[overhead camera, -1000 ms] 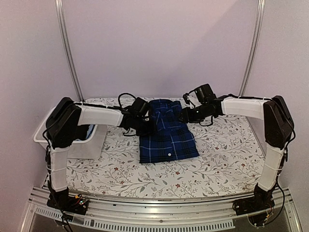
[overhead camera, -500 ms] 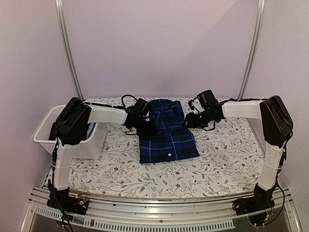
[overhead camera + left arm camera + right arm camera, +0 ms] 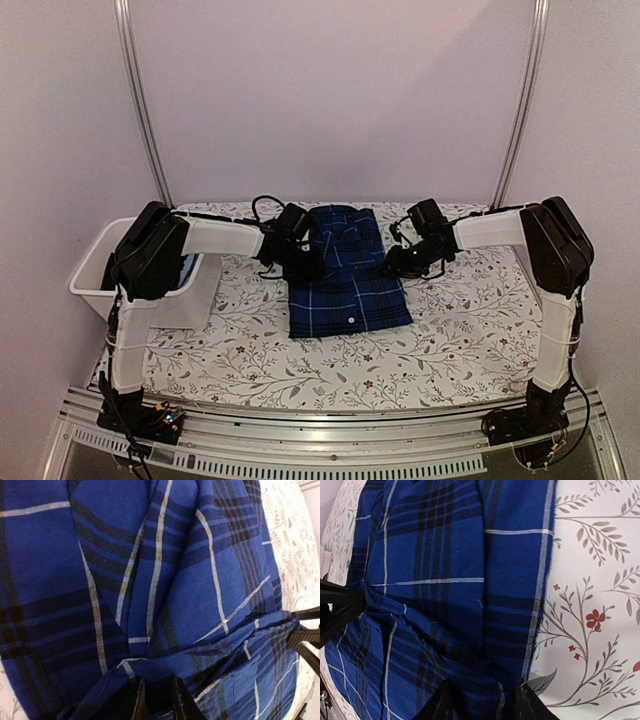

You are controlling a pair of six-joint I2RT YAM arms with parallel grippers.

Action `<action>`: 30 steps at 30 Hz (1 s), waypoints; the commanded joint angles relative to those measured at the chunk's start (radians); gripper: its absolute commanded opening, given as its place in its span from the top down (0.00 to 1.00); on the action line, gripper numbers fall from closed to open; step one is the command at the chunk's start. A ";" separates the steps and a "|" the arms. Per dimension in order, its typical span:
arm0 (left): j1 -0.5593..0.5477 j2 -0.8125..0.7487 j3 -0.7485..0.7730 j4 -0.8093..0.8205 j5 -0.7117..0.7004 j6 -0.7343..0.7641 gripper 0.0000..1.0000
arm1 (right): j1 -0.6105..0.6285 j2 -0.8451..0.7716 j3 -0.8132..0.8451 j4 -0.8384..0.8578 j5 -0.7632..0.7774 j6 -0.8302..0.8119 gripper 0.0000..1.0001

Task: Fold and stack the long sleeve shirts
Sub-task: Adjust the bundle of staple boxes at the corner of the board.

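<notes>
Lilac walls with two metal rails stand behind a desk (image 3: 470,330). It is covered in a white cloth printed with leaves and small red flowers. A white bin (image 3: 95,278) stands at the desk's left edge, partly hidden by the left arm.

Item under task: one navy plaid shirt (image 3: 345,285) with thin white and light-blue lines. It lies folded into a rough rectangle at the middle of the desk, collar end toward the far wall. One white button (image 3: 357,318) shows close to its near edge.

Left fingers (image 3: 310,262): positioned at the shirt's left edge, partway along its length. In the left wrist view the left fingers (image 3: 138,705) sit close together with a ridge of plaid cloth gathered between them. Creases run out from that spot. Finding: part open around the shirt's cloth, not yet clamped.

Right fingers (image 3: 396,262): positioned at the shirt's right edge, opposite the left pair. In the right wrist view the right fingers (image 3: 526,704) stand apart, with the shirt's edge lying between them. One is over the plaid and the other is at the hem beside the printed cover. Finding: apart, no pinch visible.

Each wrist view shows the other pair as a dark shape at the far side of the shirt.
</notes>
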 commanded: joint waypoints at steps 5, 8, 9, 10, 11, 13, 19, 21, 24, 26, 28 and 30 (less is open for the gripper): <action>0.004 -0.003 0.023 -0.030 0.007 0.018 0.81 | 0.003 -0.010 0.012 0.012 0.012 0.001 0.87; 0.003 -0.002 0.024 -0.029 0.007 0.017 0.81 | 0.012 -0.046 0.005 0.020 0.053 -0.010 0.95; 0.003 -0.001 0.025 -0.029 0.006 0.017 0.81 | 0.016 -0.057 0.002 0.024 0.070 -0.015 0.96; 0.004 0.000 0.026 -0.029 0.006 0.018 0.81 | 0.020 -0.066 -0.005 0.031 0.085 -0.023 0.97; 0.005 0.001 0.026 -0.029 0.006 0.018 0.81 | 0.025 -0.077 -0.012 0.041 0.094 -0.028 0.97; 0.005 0.003 0.028 -0.029 0.003 0.019 0.81 | 0.025 -0.084 -0.020 0.050 0.112 -0.031 0.98; 0.008 0.001 0.047 -0.036 0.001 0.032 0.80 | 0.025 -0.044 -0.023 0.060 0.139 -0.043 0.82; 0.008 -0.005 0.071 -0.046 -0.004 0.053 0.75 | 0.025 -0.035 -0.022 0.055 0.151 -0.043 0.73; 0.010 -0.031 0.100 -0.065 -0.036 0.084 0.65 | 0.025 -0.055 -0.021 0.044 0.177 -0.041 0.57; 0.009 -0.074 0.103 -0.074 -0.062 0.097 0.60 | 0.025 -0.085 -0.009 0.015 0.202 -0.042 0.52; 0.009 -0.126 0.079 -0.075 -0.088 0.094 0.56 | 0.026 -0.118 0.001 -0.008 0.217 -0.039 0.49; 0.007 -0.188 0.026 -0.066 -0.099 0.076 0.55 | 0.030 -0.152 -0.002 -0.022 0.228 -0.032 0.48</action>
